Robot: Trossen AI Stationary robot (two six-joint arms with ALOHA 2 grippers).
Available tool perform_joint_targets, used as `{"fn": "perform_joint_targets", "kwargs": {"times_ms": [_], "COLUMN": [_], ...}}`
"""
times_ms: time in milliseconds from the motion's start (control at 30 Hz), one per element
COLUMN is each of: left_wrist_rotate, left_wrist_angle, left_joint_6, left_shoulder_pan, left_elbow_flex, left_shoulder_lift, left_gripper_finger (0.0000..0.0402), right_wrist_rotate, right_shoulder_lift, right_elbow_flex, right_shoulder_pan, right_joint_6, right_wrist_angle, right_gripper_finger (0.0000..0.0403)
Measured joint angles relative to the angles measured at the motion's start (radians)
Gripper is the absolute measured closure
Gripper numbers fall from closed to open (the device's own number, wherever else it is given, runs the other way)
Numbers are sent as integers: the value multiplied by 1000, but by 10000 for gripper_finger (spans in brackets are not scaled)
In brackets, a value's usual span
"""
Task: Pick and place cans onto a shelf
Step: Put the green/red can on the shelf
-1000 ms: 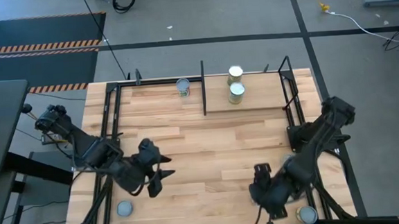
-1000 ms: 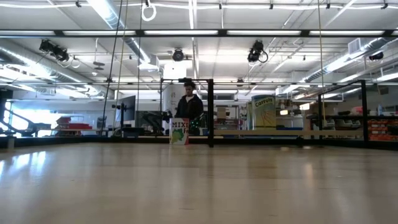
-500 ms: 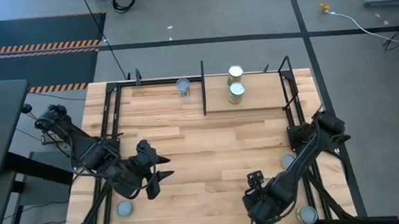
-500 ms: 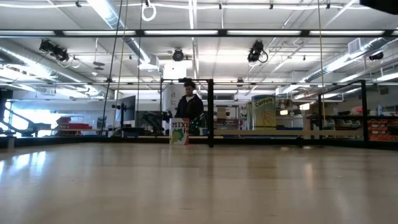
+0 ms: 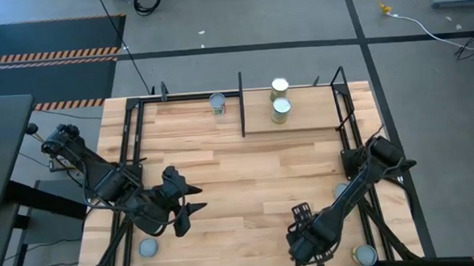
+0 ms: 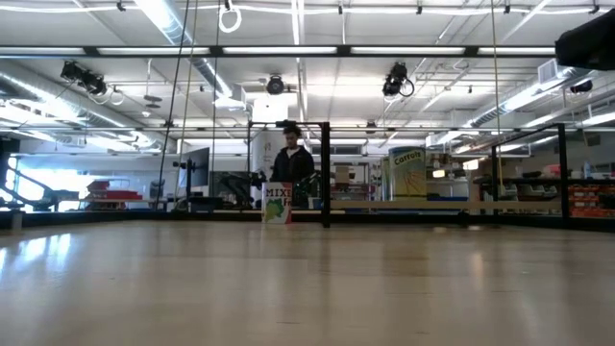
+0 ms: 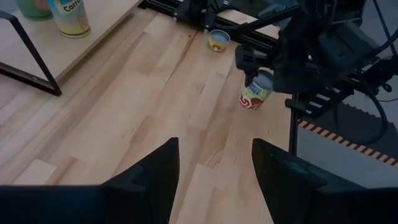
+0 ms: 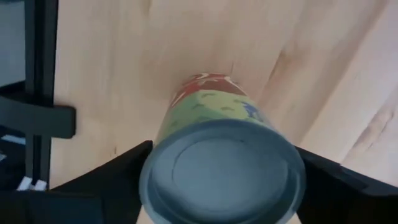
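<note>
My right gripper [image 5: 300, 241] stands by the table's near edge, right of the middle, shut on a can [image 8: 211, 118] with a red, white and green label; the can also shows in the left wrist view [image 7: 254, 96]. My left gripper [image 5: 196, 198] is open and empty over the table's near left. Two cans [image 5: 281, 107] stand upright on the shelf [image 5: 310, 118] at the far side. Other cans stand on the table: far, left of the shelf [image 5: 217, 103], near left [image 5: 148, 248], near right [image 5: 362, 255], and beside my right arm [image 5: 339, 191]. My right gripper holds the can by its lid end [image 8: 221, 171], pinched between the two fingers [image 8: 118, 180], one on each side. The fingers come from above, pointing down. The can hangs a little tilted [image 7: 249, 102]; whether its bottom touches the table, I cannot tell.
Black metal frames [image 5: 131, 148] run along the table's left and right sides, and the shelf has thin black uprights [image 5: 242, 104]. In the low view a person [image 6: 293, 168] stands beyond the table's far edge. Bare plank top [image 5: 256, 173] lies between the arms.
My right gripper has gone down toward the table, and its arm has uncovered the can beside the right frame. My left arm has kept still.
</note>
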Motion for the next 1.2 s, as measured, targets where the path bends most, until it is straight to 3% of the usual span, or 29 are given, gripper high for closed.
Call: {"fn": "perform_joint_targets", "kwargs": {"times_ms": [133,300,467,633,767,1000,1200], "left_wrist_rotate": [0,0,0,1,1,1,1], "left_wrist_angle": [1,0,0,0,0,0,0], "left_joint_6": [0,1,1,1,1,1,1], "left_shoulder_pan": [0,0,0,0,0,0,0], "left_elbow_flex": [0,0,0,0,0,0,0], "left_shoulder_lift": [0,0,0,0,0,0,0], "left_gripper_finger": [196,196,196,196,196,196,196], "right_wrist_rotate": [0,10,129,276,343,279,160], "right_shoulder_lift": [-7,-107,-301,-529,-621,-602,-514], "right_elbow_flex": [0,-2,-38,-104,-129,-130,-130], "right_shoulder_pan": [-22,-104,-264,-544,-861,-1416,-1642], "right_joint_6": [-83,-169,-271,-429,-689,-1165,-1250], "right_wrist_angle": [-37,-152,-269,-353,-385,-203,-16], "right_gripper_finger": [117,117,117,117,117,117,118]}}
